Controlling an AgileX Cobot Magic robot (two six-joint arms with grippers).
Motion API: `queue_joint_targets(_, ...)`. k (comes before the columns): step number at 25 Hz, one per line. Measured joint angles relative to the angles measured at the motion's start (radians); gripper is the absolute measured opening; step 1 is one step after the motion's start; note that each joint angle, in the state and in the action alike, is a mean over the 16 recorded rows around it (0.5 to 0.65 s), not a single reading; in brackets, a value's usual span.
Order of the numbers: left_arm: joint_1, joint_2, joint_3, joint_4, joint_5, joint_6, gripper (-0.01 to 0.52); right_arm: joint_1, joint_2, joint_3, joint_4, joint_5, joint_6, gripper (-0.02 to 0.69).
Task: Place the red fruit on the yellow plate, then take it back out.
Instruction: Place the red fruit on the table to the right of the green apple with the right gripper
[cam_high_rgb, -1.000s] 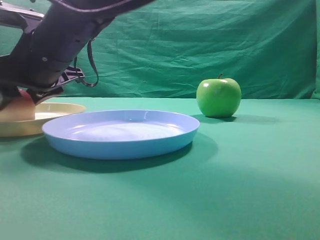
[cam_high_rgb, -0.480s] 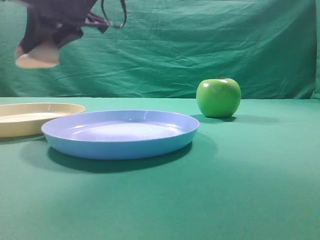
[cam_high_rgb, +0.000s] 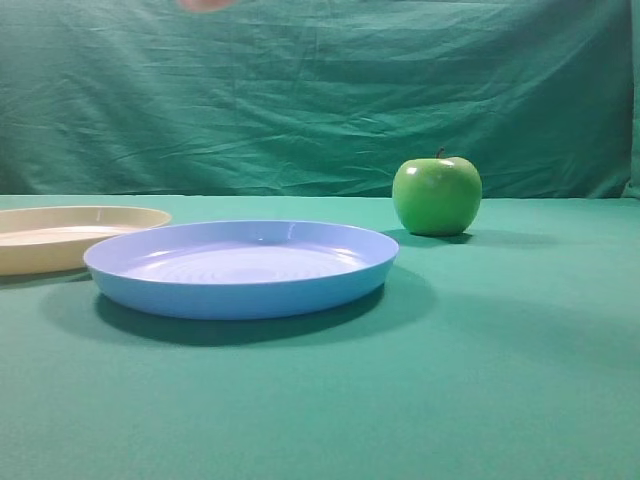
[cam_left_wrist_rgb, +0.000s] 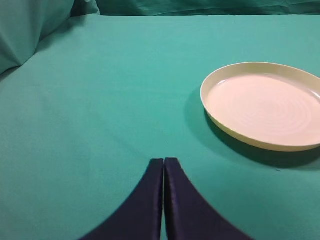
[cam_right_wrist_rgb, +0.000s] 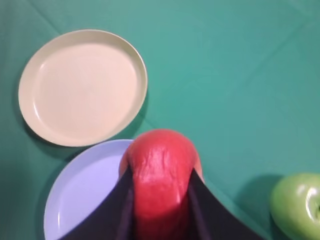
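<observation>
High above the table, my right gripper (cam_right_wrist_rgb: 159, 172) is shut on the red fruit (cam_right_wrist_rgb: 161, 170), its two dark fingers pressed to the fruit's sides. In the exterior high view only a pale sliver of the red fruit (cam_high_rgb: 205, 4) shows at the top edge. The yellow plate (cam_right_wrist_rgb: 82, 86) lies bare below, and its rim (cam_high_rgb: 60, 212) shows at the far left of the table. My left gripper (cam_left_wrist_rgb: 164, 161) hangs shut and holds nothing, with the yellow plate (cam_left_wrist_rgb: 267, 102) to its right.
A light blue plate (cam_high_rgb: 240, 265) sits in the middle of the green cloth, right next to the yellow one. A shiny green apple (cam_high_rgb: 437, 194) stands behind it to the right. A green backdrop (cam_high_rgb: 320, 90) closes the far side.
My right gripper has lifted the red fruit off the yellow plate and carried it up and rightward, almost out of the top of the exterior high view.
</observation>
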Motion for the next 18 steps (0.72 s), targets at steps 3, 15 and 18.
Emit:
queue_joint_targets(3,0.000,0.000,0.000,0.000,0.000,0.000,0.000,-0.054,-0.114,0.182,-0.001,-0.068,0.027,0.171)
queue_joint_targets(15,0.000,0.000,0.000,0.000,0.000,0.000,0.000,-0.234,-0.341,0.777,-0.001,-0.419,0.112,0.171)
queue_joint_targets(18,0.000,0.000,0.000,0.000,0.000,0.000,0.000,-0.254,-0.330,0.865,-0.001,-0.514,0.124,0.171)
